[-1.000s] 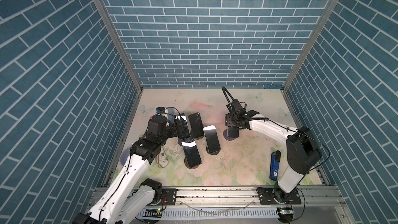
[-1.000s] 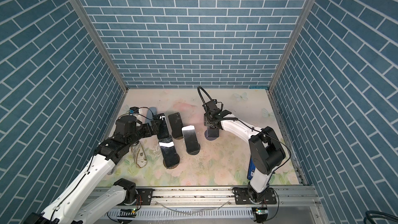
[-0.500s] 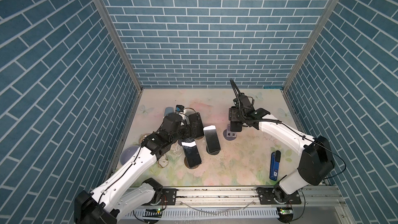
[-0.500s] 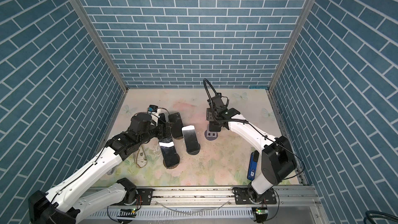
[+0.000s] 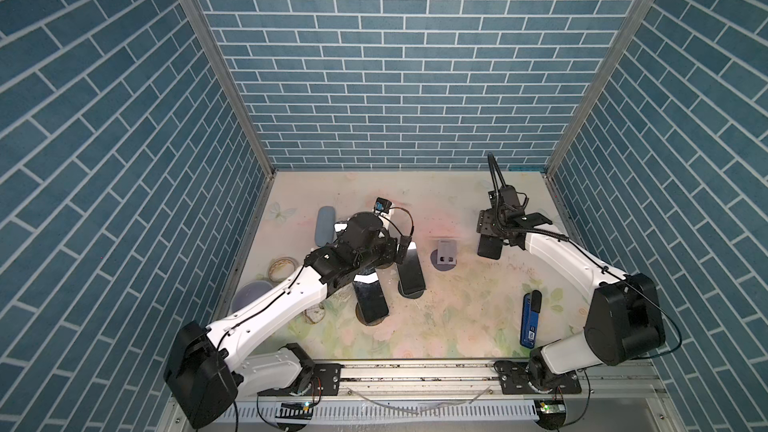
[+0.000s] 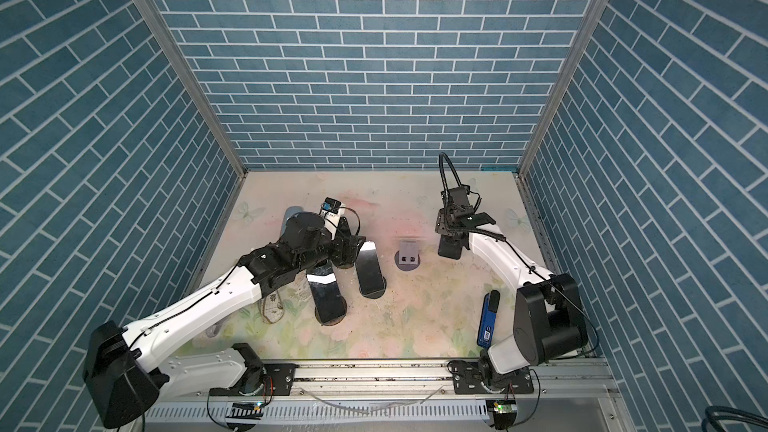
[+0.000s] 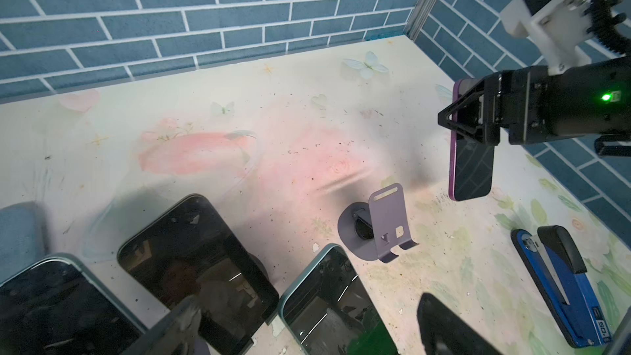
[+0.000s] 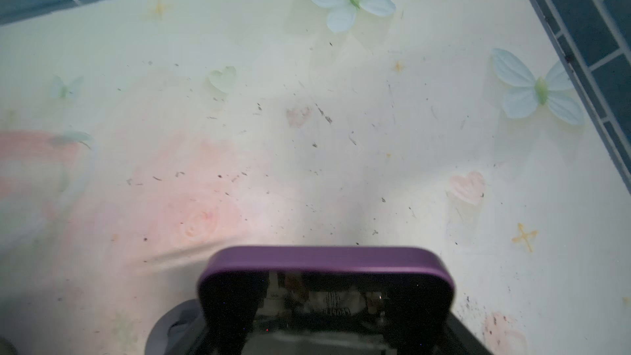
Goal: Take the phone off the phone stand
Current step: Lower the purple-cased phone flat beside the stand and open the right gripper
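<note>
**Floral worktop [image 5: 457,326], blue-brick walls [image 5: 395,76]: purple phone [image 7: 473,169] off its stand [image 7: 389,223]**

On the left, the left gripper [image 5: 399,248] hovers over a row of phones [image 7: 198,268] propped on stands, fingers [image 7: 440,326] spread wide and empty, probably sizing one up. Mid-worktop the stand sits bare. Right of it, the right gripper [image 5: 494,231] pinches the purple phone's edges between its fingers, hanging it upright above the worktop, apart from the stand.

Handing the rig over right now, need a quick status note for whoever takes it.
Right tool: shut on the purple-edged black phone, held upright, apparently clear of the table.
Left tool: open, empty, over the dark phones on the left.
Grey-purple round-based phone stand: empty, beside the held phone.
Done: phone is off the stand.
To do: set it down on bare table, release.
</note>
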You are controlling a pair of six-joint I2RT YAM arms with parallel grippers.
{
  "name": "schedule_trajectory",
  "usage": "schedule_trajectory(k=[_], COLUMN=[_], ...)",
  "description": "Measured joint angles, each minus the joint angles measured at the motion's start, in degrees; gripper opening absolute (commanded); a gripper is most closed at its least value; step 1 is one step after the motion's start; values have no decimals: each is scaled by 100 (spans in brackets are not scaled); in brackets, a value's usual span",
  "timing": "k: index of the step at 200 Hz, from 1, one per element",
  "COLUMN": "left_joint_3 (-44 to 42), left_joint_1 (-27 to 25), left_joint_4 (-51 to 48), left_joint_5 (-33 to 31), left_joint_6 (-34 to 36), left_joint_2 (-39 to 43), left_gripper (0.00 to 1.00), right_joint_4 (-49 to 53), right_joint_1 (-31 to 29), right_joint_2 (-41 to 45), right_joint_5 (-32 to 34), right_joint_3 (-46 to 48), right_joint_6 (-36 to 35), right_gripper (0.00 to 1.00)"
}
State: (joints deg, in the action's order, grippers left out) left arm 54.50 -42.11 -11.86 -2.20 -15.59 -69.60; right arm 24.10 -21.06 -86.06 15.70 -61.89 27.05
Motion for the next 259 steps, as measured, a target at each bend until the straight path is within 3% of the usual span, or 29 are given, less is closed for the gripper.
schedule_trajectory(k=[94, 259], left_joint_3=[39, 37], left_joint_1=[-74, -79], left_joint_4=[149, 151], left_joint_5=[-13, -160], left_joint_6=[42, 127], left_joint_2=[-229, -227], left_gripper=[100, 100], right_joint_4=[-516, -197], right_joint_1=[39, 39], right_joint_2=[-1373, -2990], right_joint_5=[-678, -1182], right_joint_3=[114, -1631], right_joint_6=[-422, -957], right_gripper=[51, 60])
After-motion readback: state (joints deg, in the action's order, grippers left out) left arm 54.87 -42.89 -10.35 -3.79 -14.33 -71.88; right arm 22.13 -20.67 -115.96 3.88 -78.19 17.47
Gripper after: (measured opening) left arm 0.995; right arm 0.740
